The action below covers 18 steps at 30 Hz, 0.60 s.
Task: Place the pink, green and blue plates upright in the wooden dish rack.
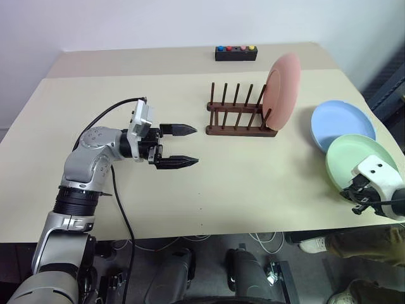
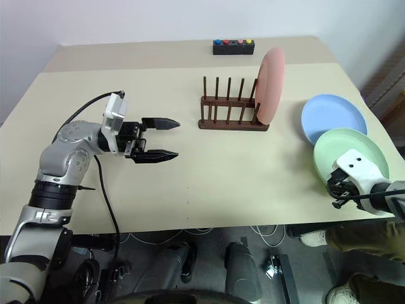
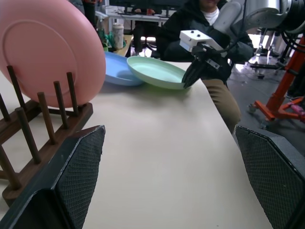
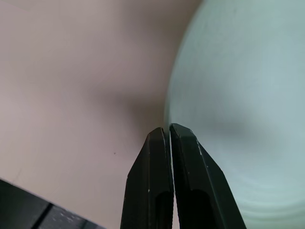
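Observation:
The pink plate (image 1: 281,92) stands upright at the right end of the wooden dish rack (image 1: 237,117), leaning on its pegs. To its right, near the table's right edge, the blue plate (image 1: 342,123) lies flat with the green plate (image 1: 354,158) overlapping it in front. My right gripper (image 4: 167,130) is shut on the green plate's near rim (image 3: 183,82), one finger over the plate and one on the table side. Left of the rack, my left gripper (image 1: 196,145) hovers over the table, open and level, pointing right, past the front of the rack, with nothing between its fingers.
A small black box with coloured buttons (image 1: 235,53) sits at the back of the table (image 1: 190,196) behind the rack. A person (image 3: 209,43) sits just off the table's right side, with shoes (image 1: 316,244) near its front corner.

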{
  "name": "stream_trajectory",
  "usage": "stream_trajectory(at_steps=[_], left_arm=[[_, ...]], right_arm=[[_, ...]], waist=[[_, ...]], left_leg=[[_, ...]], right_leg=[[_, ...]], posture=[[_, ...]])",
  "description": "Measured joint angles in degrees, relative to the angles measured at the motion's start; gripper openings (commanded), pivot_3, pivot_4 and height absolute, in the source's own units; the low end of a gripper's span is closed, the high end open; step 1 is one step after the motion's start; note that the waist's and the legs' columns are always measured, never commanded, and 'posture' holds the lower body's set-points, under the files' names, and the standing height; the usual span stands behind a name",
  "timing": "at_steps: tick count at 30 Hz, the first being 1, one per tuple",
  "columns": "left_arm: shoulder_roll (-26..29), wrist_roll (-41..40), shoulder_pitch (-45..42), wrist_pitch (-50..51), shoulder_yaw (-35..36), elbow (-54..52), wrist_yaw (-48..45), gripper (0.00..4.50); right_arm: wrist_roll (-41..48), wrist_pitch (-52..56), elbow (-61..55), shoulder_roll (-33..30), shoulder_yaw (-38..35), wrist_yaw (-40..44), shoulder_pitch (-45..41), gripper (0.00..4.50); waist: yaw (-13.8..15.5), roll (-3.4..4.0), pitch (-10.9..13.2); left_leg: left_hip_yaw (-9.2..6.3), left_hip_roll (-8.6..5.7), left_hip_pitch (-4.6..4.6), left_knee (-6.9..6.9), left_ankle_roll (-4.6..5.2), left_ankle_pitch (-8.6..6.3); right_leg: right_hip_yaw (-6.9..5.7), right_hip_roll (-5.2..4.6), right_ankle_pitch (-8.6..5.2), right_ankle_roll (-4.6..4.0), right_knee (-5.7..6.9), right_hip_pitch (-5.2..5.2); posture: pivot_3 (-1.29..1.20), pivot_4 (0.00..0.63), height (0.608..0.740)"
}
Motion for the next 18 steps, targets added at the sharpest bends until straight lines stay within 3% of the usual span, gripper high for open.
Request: stream_trajectory(at_steps=[8, 12, 18], left_arm=[[-0.05, -0.17, 0.13, 0.18, 0.80, -0.64, 0.89, 4.50], [-0.34, -0.49, 0.38, 0.23, 1.52, -0.91, 1.49, 4.50], [-0.30, -1.37, 0.61, 0.77, 2.68, -1.30, 3.02, 4.50]], right_arm=[[4.45, 0.56, 6.74, -4.01, -5.06, 4.38, -16.50, 0.05], [14.15, 5.08, 12.59, 1.91, -6.61, 2.35, -35.92, 0.05], [27.16, 11.04, 21.07, 13.98, -11.30, -4.70, -55.32, 0.05]], waist=[[-0.10, 0.03, 0.01], [-0.21, 0.02, 0.02], [-0.12, 0.01, 0.04]], left_leg=[[0.03, 0.02, 0.00, -0.04, 0.00, 0.00], [0.03, 0.05, -0.01, -0.06, 0.00, 0.00], [0.03, 0.04, -0.05, -0.07, 0.03, -0.02]], right_leg=[[0.00, -0.01, 0.00, 0.00, -0.03, -0.01], [-0.01, 0.00, 0.00, -0.01, -0.07, -0.01], [0.00, -0.01, 0.01, 0.00, -0.07, -0.06]], posture=[[0.00, 0.150, 0.740], [0.00, 0.150, 0.740], [0.00, 0.150, 0.740]])
